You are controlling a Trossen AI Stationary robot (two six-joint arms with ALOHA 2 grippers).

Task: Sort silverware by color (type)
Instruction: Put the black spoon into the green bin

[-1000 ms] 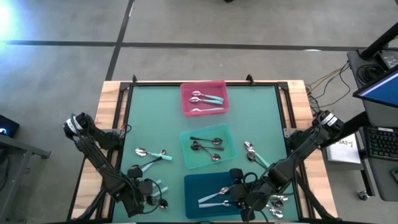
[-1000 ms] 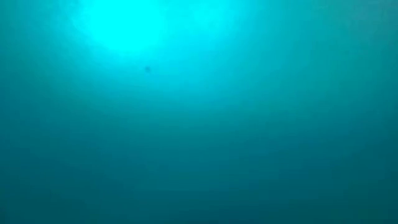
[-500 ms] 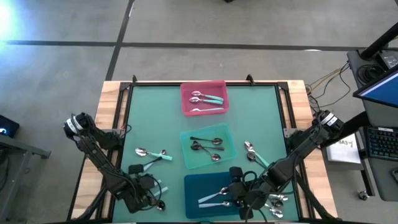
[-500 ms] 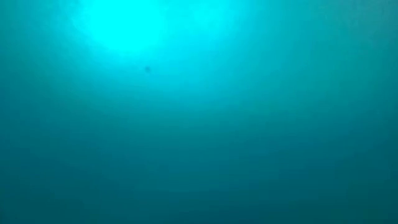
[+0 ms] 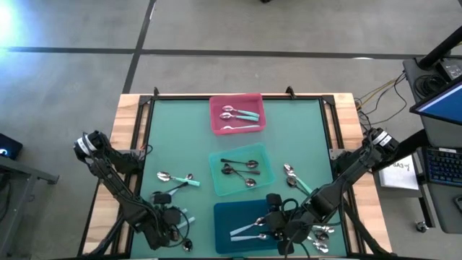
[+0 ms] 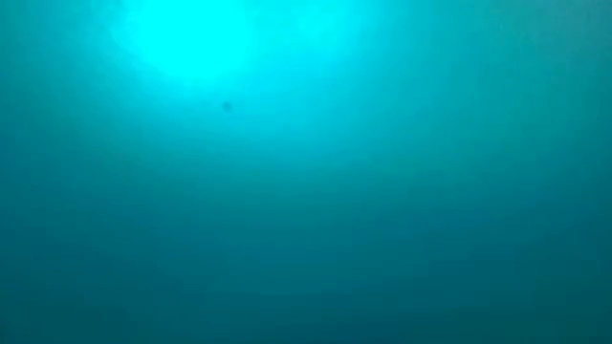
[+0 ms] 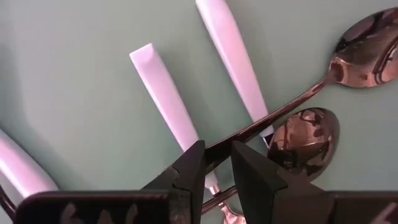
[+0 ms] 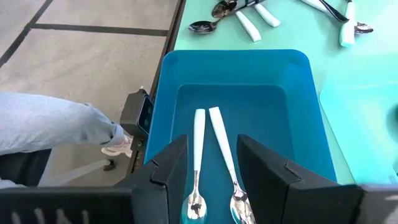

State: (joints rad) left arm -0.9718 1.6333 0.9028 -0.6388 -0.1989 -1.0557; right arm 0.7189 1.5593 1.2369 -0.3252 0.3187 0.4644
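Observation:
My left gripper [image 5: 172, 219] is low over a small pile of spoons at the table's near-left corner. In its wrist view, its fingers stand close together around a dark-handled spoon [image 7: 292, 102]. Pale-handled spoons [image 7: 165, 96] and a second metal bowl [image 7: 305, 134] lie beside it. My right gripper [image 8: 214, 177] hangs open above the dark teal tray [image 8: 168, 93], which holds two pale-handled spoons [image 8: 217, 140]. The pink tray [image 5: 216, 123] holds teal- and pale-handled spoons. The mint tray [image 5: 220, 184] holds dark ones. My left gripper has not yet pinched the dark spoon's thin handle [image 7: 239, 135] between its two part-open fingers, which come from above and lie across the handle. The spoon's bowl [image 7: 367, 46] looks to be resting on the table mat. The handle's end is hidden behind the fingers.
Loose spoons lie on the mat left of the mint tray [image 5: 177, 180], right of it [image 5: 292, 177], and at the near-right corner [image 5: 323, 235]. The low view shows only a teal glow. A person's trouser leg and shoe [image 8: 56, 127] are on the floor beyond the near edge.
My left gripper has shifted slightly over the near-left pile. A spoon bowl beside it has slid a little toward the near edge. My right arm has kept still.

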